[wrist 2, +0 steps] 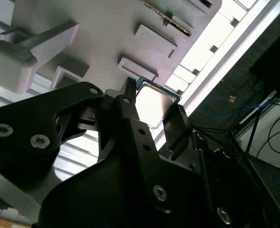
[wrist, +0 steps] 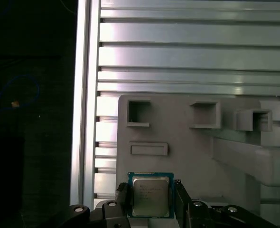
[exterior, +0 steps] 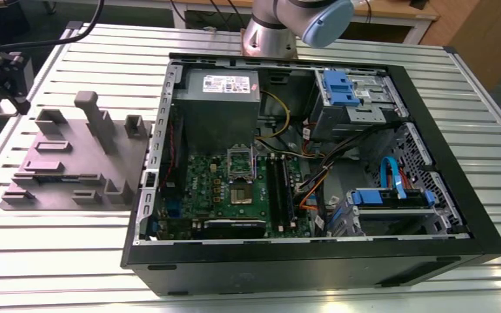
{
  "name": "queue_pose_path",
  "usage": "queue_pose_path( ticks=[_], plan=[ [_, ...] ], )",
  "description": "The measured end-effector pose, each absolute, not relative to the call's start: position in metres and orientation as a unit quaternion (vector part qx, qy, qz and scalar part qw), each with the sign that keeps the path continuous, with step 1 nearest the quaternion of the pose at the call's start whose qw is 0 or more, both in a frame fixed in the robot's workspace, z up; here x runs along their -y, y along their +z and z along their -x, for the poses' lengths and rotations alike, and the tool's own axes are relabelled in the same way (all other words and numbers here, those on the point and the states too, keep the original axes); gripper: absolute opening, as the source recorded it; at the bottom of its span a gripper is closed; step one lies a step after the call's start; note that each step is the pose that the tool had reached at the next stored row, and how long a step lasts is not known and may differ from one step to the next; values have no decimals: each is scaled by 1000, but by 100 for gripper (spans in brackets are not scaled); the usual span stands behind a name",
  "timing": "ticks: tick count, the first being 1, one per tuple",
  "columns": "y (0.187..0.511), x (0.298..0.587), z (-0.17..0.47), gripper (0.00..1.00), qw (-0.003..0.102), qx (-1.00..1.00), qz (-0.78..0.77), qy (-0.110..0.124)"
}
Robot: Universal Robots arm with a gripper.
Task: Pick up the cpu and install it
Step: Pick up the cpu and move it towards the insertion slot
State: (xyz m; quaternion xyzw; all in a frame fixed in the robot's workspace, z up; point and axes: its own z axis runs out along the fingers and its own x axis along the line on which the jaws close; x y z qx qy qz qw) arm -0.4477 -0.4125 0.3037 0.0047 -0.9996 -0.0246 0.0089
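Now the pincer [wrist: 150, 189] clasps the faintly printed cpu [wrist: 150, 196].

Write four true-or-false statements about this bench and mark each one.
1. The cpu lies on the grey holder plate, with the gripper at it. True.
2. The computer case is closed. False: it is open, and its motherboard is showing.
3. The holder plate stands inside the case. False: it stands on the slatted table, at the exterior view's left of the case.
4. The power supply in the case is grey. True.
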Motion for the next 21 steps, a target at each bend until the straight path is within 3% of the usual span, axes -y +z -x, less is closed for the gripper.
queue_pose_path(
  ticks=[21],
  plan=[
    [311, 412, 448, 47, 9, 1000, -5, -25]
  ],
)
